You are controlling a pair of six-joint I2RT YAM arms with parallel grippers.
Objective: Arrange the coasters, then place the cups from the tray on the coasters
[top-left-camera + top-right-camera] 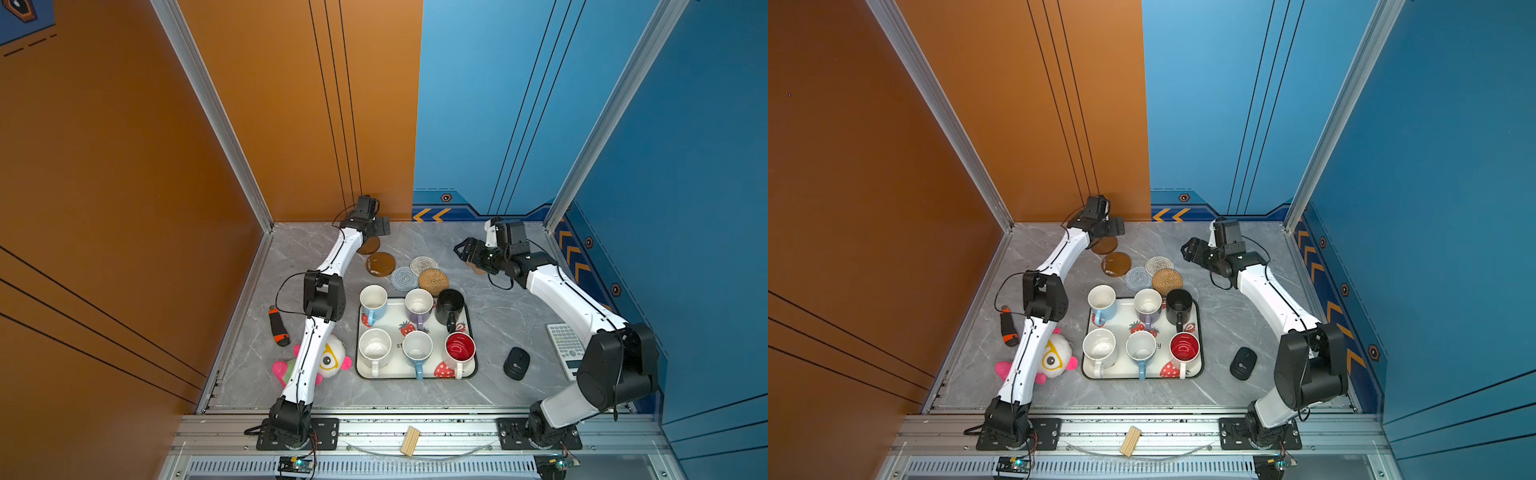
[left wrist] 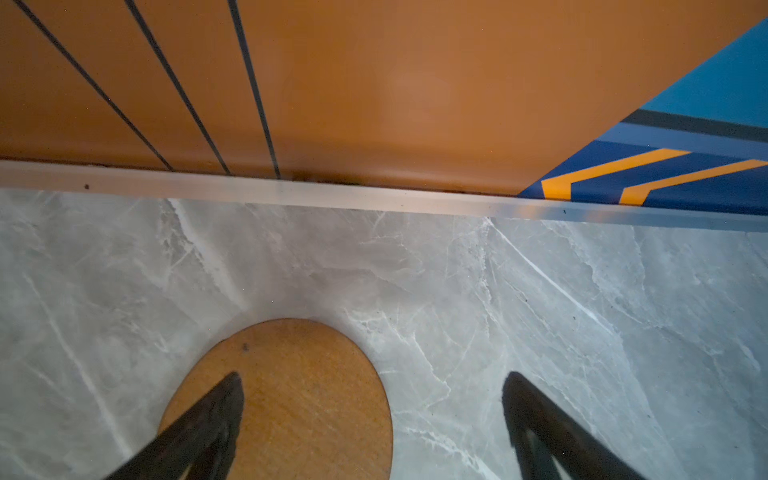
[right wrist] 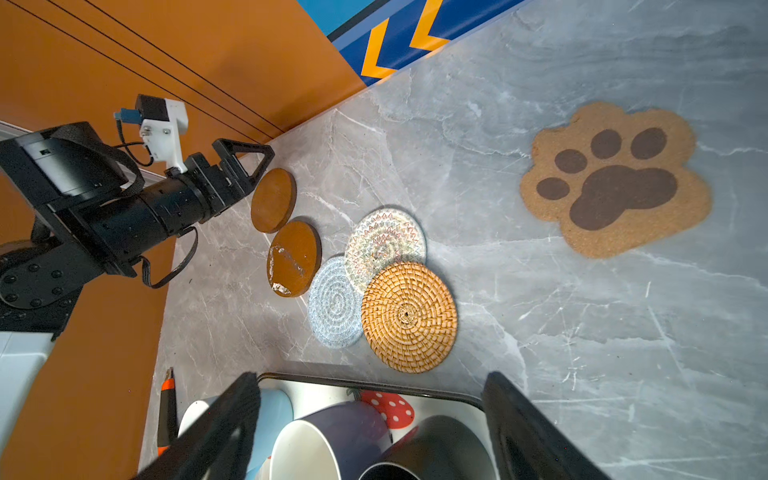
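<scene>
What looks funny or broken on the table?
One brown coaster has whitish patches, like scuffs or glare. The rattan coaster lies partly over the grey coaster and cream coaster, not spread out.

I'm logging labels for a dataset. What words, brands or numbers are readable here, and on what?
"st": printed on the tray, in a top view.
"ry": on the same tray, in a top view; the letters between are hidden.
Calculator: keys and display too small to read.
Mouse: logo too small to read.
No other text shows.
</scene>
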